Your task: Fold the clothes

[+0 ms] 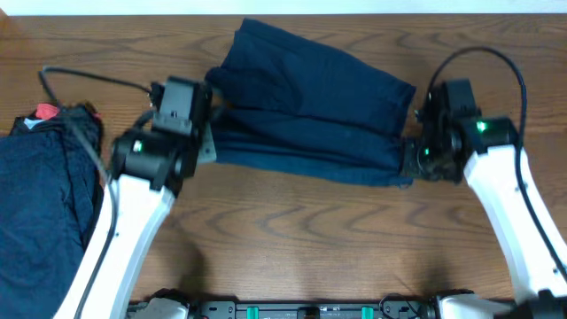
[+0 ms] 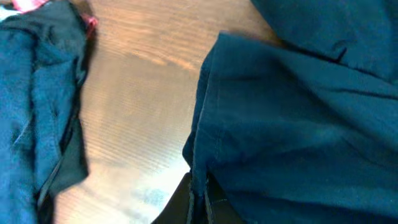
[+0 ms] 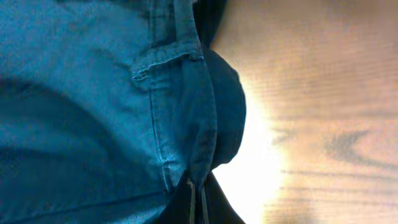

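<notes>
The navy garment [image 1: 310,111] lies across the middle of the bench [image 1: 292,239], its near part held up off the bench between the two grippers. The left jaws are shut tight on the left end of that part, with a hemmed edge pinched between them in the left wrist view. The right jaws are shut the same way on the right end, nipping a stitched seam. A pile of clothes [image 1: 44,195] sits at the bench's left edge, well apart, with a red piece [image 1: 46,112] at its far end. The cloth looks soft, light and limp, so it will likely sag between the two grips and crease wherever it drags. Thick hems and corners are the surest places to hold, since a single thin layer could slip free
</notes>
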You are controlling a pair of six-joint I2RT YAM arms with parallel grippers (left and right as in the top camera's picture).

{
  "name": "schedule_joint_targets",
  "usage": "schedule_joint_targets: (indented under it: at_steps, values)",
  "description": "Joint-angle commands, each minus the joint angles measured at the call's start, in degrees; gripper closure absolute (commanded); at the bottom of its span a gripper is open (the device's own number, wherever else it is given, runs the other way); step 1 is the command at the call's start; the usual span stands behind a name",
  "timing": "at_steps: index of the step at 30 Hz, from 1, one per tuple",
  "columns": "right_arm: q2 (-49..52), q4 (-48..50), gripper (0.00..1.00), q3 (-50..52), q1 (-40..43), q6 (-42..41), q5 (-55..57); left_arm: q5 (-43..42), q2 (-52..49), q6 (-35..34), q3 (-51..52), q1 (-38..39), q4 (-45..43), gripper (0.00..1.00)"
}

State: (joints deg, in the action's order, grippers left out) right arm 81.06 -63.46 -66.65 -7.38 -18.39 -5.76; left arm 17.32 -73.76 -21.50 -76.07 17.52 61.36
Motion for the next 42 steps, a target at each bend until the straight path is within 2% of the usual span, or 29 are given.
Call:
schedule_joint_targets:
  at_steps: [1,7,13,17,24,30,35,39,42]
  values:
    - [-4.57,1.33,0.99,5.7,0.31,-3.06,1.99,6.12,3.45,-6.16,1.68,3.06,2.51,0.94]
    - [-11.89,4.66,0.98,15.78,-2.54,-6.6,1.25,9.75,10.99,-15.32,11.41,12.98,2.91,0.94]
    - [-17.22,5.33,0.99,20.11,-5.68,-13.16,5.27,11.93,16.65,-26.36,20.79,23.34,4.63,0.94]
    - [-21.68,7.39,0.99,21.75,-8.55,-16.96,8.5,14.38,17.18,-32.98,22.29,29.33,7.91,0.94]
    - [-25.7,9.84,0.99,26.69,-15.82,-23.67,12.31,19.23,16.94,-38.69,22.32,37.03,9.14,0.94]
    - [-25.55,14.56,0.99,26.75,-17.09,-24.24,16.68,29.27,16.37,-38.75,22.21,36.72,7.63,0.94]
    - [-25.55,18.58,0.99,24.65,-11.74,-24.22,16.9,29.7,16.39,-35.15,22.05,31.45,2.69,0.94]
    - [-25.55,20.68,0.99,23.69,-5.51,-24.2,15.19,29.86,16.0,-21.22,22.05,27.21,-8.17,0.94]
    - [-25.42,21.46,0.99,23.67,-1.36,-24.22,12.79,28.76,14.69,-13.62,22.05,23.17,-17.11,0.94]
